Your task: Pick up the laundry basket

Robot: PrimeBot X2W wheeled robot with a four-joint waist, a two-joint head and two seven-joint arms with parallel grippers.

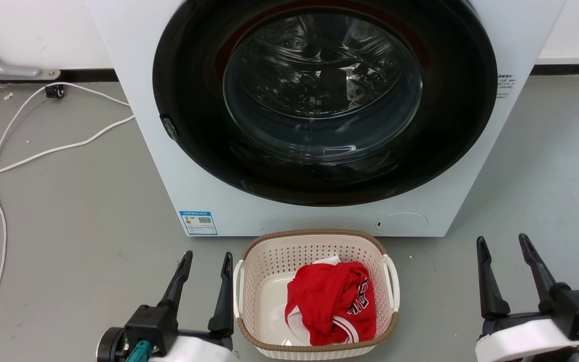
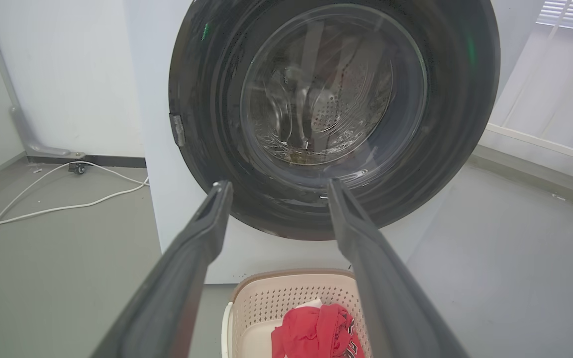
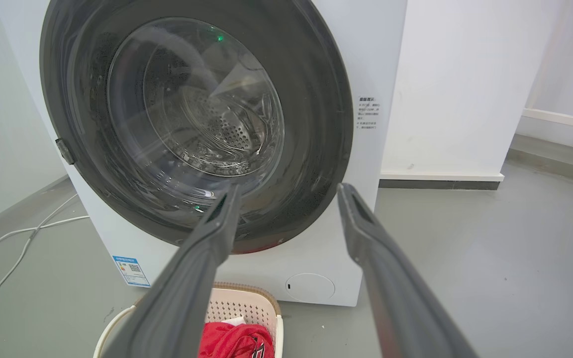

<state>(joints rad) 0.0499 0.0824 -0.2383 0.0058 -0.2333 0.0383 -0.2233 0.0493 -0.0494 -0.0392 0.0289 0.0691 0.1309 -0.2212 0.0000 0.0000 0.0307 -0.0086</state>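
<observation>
Head view: the laundry basket point(image 1: 269, 261) is sitting at six o'clock. The left gripper point(image 1: 207, 255) is gaping empty beside its handle point(image 1: 238, 286); the right gripper point(image 1: 501, 239), also spread, is hovering well apart at four.
Left wrist view: it is lying at six.
Right wrist view: at seven.
Seemingly the approach is in hand; next, the right gripper needs closing in.

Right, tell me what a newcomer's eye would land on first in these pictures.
The washing machine, with its big dark round glass door, dominates the upper middle of the head view. Directly in front of it sits the laundry basket, holding a crumpled red garment. The left gripper and right gripper flank the basket, both open and empty.
</observation>
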